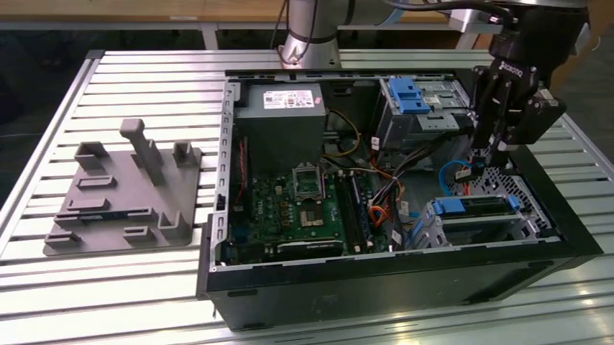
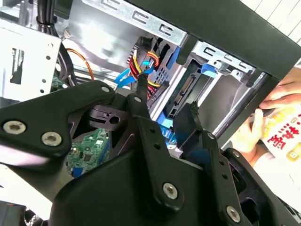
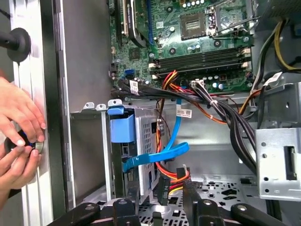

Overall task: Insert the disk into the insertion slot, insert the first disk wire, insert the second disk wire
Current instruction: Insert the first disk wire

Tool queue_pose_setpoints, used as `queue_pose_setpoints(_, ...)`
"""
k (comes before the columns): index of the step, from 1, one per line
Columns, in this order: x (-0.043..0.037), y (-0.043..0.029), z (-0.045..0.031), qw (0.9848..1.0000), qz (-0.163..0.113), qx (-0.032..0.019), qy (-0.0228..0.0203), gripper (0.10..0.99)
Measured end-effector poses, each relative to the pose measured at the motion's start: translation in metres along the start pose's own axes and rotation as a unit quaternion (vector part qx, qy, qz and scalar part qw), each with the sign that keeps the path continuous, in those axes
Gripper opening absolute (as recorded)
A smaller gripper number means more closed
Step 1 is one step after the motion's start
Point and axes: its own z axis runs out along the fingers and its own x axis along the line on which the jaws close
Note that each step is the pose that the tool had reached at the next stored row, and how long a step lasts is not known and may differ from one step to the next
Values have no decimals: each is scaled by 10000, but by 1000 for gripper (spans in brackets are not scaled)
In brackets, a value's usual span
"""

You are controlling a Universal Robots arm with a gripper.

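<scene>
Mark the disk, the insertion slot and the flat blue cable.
disk [image 1: 447, 208]: exterior view, blue carrier edge.
insertion slot [image 1: 484, 228]: exterior view, silver metal frame.
flat blue cable [image 3: 155, 157]: first wrist view, middle of its band.

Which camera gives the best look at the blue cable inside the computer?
The first wrist view: the blue cable runs plainly from the black wire bundle down toward the disk. The second wrist view catches short loops of the cable; the exterior view, a thin curve of cable.
</scene>
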Motion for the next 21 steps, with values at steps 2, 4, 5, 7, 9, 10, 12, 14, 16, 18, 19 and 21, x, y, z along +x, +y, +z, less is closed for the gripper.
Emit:
queue_pose_setpoints(2, -29, -1, 8, 10000, 0, 4, 45, 498)
queue_pose_setpoints(4, -62, 0, 13, 10000, 2, 9, 95, 498)
queue_pose_setpoints(5, -77, 0, 15, 9999, 2, 12, 133, 498)
queue_pose_setpoints(7, -103, -1, 16, 9997, 4, 20, 255, 498)
queue_pose_setpoints(9, -130, -2, 16, 9992, 6, 27, 392, 498)
queue_pose_setpoints(10, -144, 0, 16, 9990, 6, 29, 453, 498)
queue_pose_setpoints(12, -165, 2, 31, 9986, 8, 34, 530, 498)
queue_pose_setpoints(14, -179, 2, 55, 9984, 8, 37, 556, 498)
queue_pose_setpoints(16, -188, 3, 73, 9983, 9, 39, 578, 498)
queue_pose_setpoints(18, -212, 4, 73, 9981, 9, 42, 619, 482)
queue_pose_setpoints(19, -231, 6, 69, 9980, 9, 42, 634, 482)
queue_pose_setpoints(21, -281, 11, 54, 9978, 10, 44, 667, 412)
